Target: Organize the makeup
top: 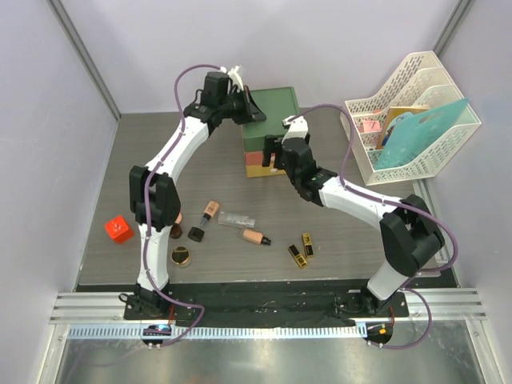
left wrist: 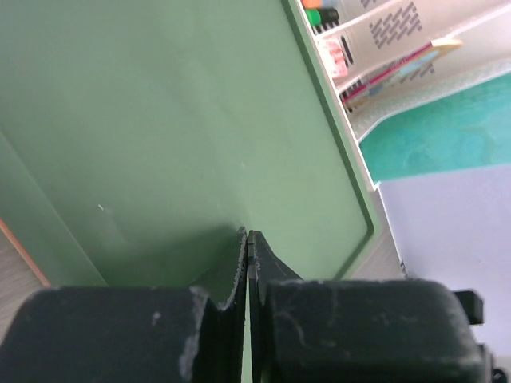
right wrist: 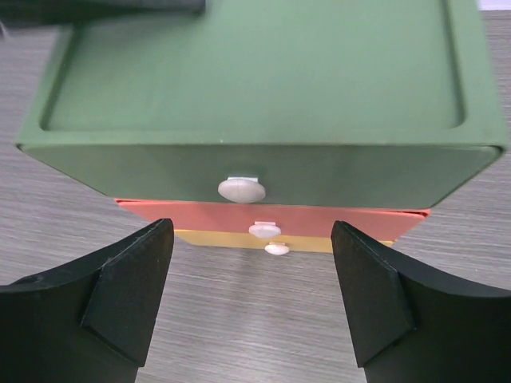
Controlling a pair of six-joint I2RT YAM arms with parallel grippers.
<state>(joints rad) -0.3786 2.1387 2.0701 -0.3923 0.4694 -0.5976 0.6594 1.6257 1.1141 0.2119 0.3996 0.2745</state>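
Note:
The makeup lies on the table's near middle: a peach tube with a black cap (top: 205, 220), a clear tube (top: 237, 218), a second peach tube (top: 256, 238), two gold-black lipsticks (top: 298, 255) and a gold jar (top: 182, 257). A brown jar (top: 174, 230) is partly hidden behind the left arm. I see no round compact. My left gripper (top: 254, 110) is shut and empty, its tips (left wrist: 249, 239) resting on the drawer box's green top (left wrist: 160, 120). My right gripper (top: 272, 152) is open and empty (right wrist: 251, 303), just in front of the shut drawers, facing the green drawer's knob (right wrist: 241, 190).
The drawer box (top: 272, 120) has a green, an orange (right wrist: 335, 217) and a yellow (right wrist: 215, 238) drawer. A red cube (top: 118, 230) sits at the left. A white file rack (top: 412, 116) with folders stands at the back right.

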